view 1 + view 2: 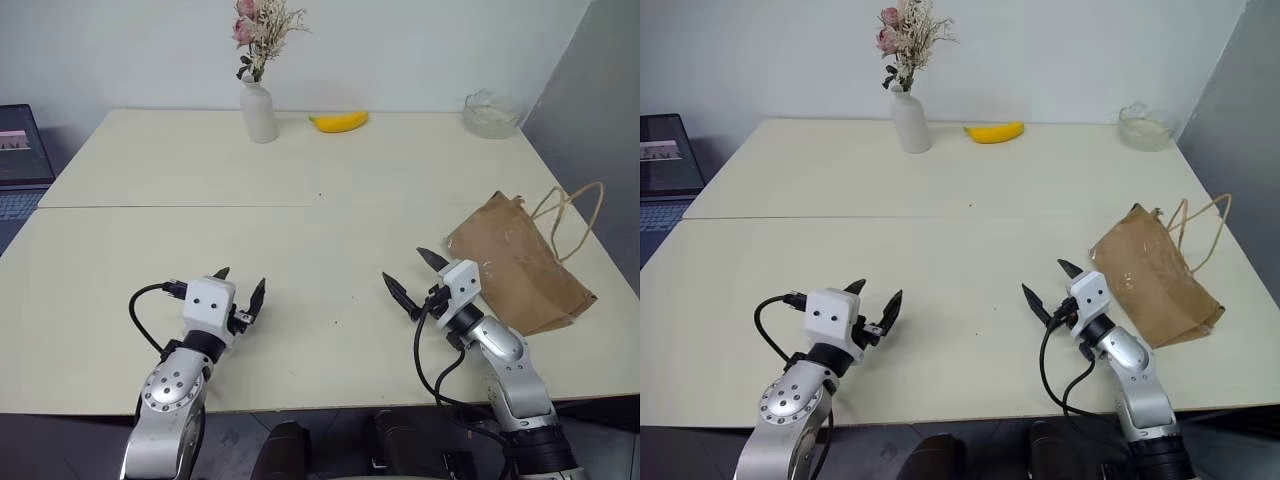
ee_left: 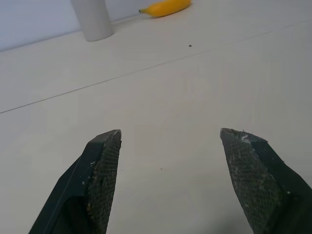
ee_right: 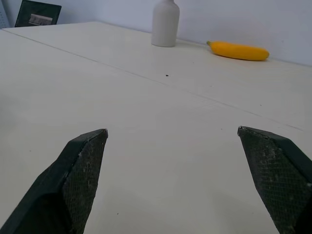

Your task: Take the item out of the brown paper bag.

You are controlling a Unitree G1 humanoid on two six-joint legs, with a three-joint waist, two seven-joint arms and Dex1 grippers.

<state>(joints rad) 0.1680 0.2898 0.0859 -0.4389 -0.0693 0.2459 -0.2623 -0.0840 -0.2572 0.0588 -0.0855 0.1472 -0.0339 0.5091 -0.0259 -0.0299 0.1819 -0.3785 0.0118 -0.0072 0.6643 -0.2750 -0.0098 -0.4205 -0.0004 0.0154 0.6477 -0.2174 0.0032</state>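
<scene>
Left eye view: brown paper bag (image 1: 518, 263) lies flat on the table's (image 1: 330, 180) right side, just beyond the right gripper (image 1: 416, 273), fingers spread, empty. Left gripper (image 1: 241, 288) hovers spread too, well apart. Whether the item is inside, I cannot tell.

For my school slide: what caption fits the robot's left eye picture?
Robot with both grippers, left and right, open beside a brown paper bag lying on the table.

**Paper bag flat on the worktop's right side**

The brown paper bag (image 1: 518, 265) lies on its side, creased and flattened, near the worktop's (image 1: 300, 260) right edge. Its two tan cord handles (image 1: 575, 215) loop outward past that edge. Its contents are hidden.
</scene>
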